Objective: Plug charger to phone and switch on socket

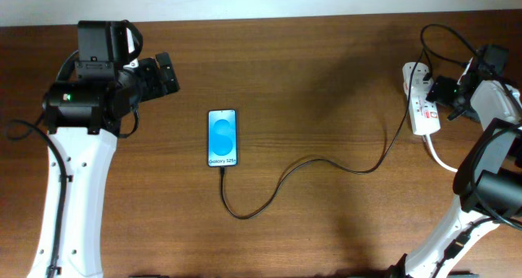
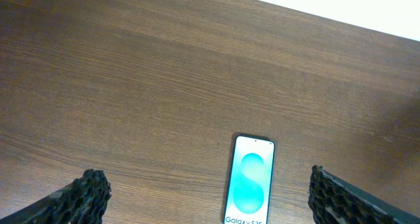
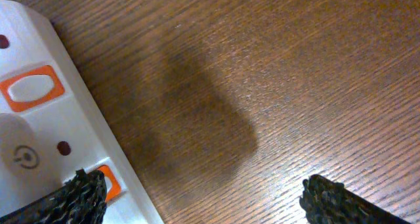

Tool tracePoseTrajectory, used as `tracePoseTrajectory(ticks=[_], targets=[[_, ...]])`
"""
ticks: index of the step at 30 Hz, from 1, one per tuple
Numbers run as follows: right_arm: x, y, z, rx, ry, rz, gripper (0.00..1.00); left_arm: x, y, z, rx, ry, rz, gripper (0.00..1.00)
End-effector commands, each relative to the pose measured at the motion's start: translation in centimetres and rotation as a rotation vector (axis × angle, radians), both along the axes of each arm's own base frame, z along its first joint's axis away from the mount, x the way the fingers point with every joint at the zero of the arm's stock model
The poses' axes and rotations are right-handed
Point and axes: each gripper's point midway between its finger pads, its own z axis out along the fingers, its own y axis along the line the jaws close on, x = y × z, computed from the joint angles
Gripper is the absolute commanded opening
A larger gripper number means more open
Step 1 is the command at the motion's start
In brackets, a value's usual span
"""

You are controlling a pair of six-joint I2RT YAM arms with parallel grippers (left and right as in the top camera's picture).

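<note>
I judge that the plugging is done and only the switch is left. In the overhead view the charger (image 1: 326,161) runs from the socket (image 1: 418,107) across the table (image 1: 326,58), makes a loop, and meets the lower short edge of the phone (image 1: 222,138). The picture is small there, so the plug only seems to sit in the port. I cannot confirm it is fully in.

The phone lies left of the table's middle, screen lit blue, with its long axis running near to far. The left gripper (image 2: 210,203) looks at it from a little apart, spread wide and holding nothing.

The socket lies at the far right, its long axis also near to far and a little tilted. The right gripper (image 3: 200,199) is just at it, also wide and empty. In the right wrist view the strip fills the left side. The finger (image 3: 82,196) on that side hangs over the strip's edge, next to an orange-red switch (image 3: 108,182). The right arm is clearly the nearer one. I think the next move needs a small shift toward the strip and a press with one finger. Which switch serves the charger I cannot tell.
</note>
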Motion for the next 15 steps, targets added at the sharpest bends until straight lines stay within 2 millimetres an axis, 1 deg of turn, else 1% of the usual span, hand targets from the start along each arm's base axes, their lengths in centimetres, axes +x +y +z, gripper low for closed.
tracePoseTrajectory(ticks=[1, 4, 6, 15], targets=[[-0.1, 0.7, -1.4, 0.029, 0.025, 0.016, 0.98, 0.0, 0.4, 0.6, 0.011, -0.016, 0.009, 0.99], [0.4, 1.9, -1.4, 0.092, -0.004, 0.048, 0.98, 0.0, 0.4, 0.6, 0.011, -0.016, 0.009, 1.0], [0.6, 2.2, -1.4, 0.11, -0.013, 0.057, 0.98, 0.0, 0.4, 0.6, 0.011, -0.016, 0.009, 1.0], [0.5, 2.9, -1.7, 0.145, -0.008, 0.069, 0.97, 0.0, 0.4, 0.6, 0.011, -0.015, 0.009, 0.99]])
